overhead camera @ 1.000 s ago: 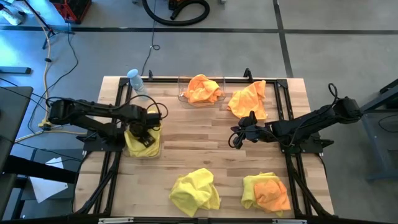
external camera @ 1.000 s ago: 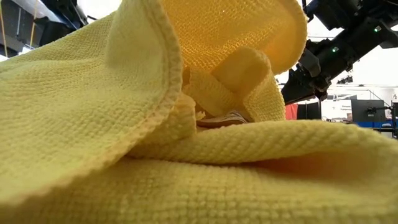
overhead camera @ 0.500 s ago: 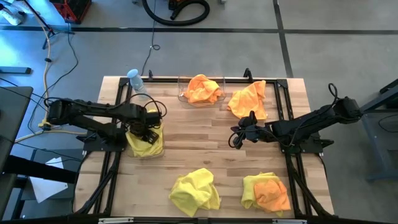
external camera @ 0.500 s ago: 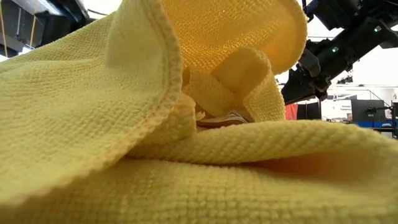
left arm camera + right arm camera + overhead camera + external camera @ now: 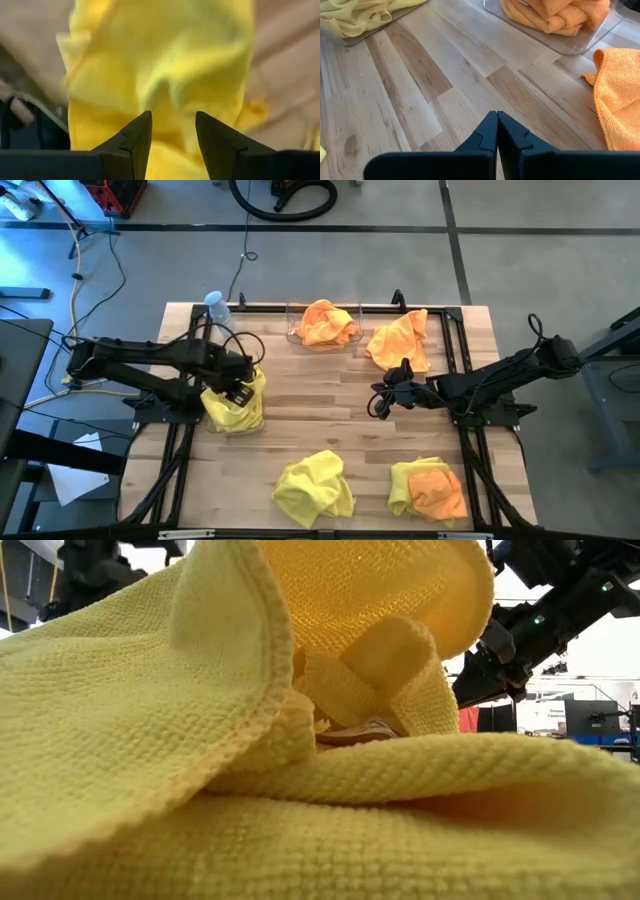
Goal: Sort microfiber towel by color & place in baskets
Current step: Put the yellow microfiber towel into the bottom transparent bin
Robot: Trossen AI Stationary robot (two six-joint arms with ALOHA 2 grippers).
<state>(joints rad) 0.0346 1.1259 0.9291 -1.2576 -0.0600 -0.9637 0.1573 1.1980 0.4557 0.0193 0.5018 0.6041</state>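
Left claw [image 5: 238, 387] is over the basket [image 5: 252, 423] on the left side of the counter [image 5: 310, 420], right above the yellow towel [image 5: 232, 412] heaped inside it. Through the left wrist camera, its two fingers [image 5: 136, 140] stand partly spread, with yellow cloth [image 5: 160, 85] directly ahead and showing in the gap between them; whether they are actually pinching the cloth or only hovering against it, I can't tell from here.

Over to the right claw [image 5: 381, 404], sitting near the middle of the counter, fingers pressed together on nothing, bare wood [image 5: 420, 90] beneath it. A loose orange towel [image 5: 400, 340] lies just beyond it toward the far edge.

The second basket [image 5: 292, 330] stands at the far edge, holding orange towels [image 5: 326, 323]. Next to the far-left corner stands a clear water bottle [image 5: 218, 310].

Near edge: a crumpled yellow towel pile [image 5: 314, 485] left of centre, and beside it another yellow towel [image 5: 408, 480] with an orange towel on top [image 5: 438, 492]. The low camera is almost filled by yellow folds [image 5: 250, 740].
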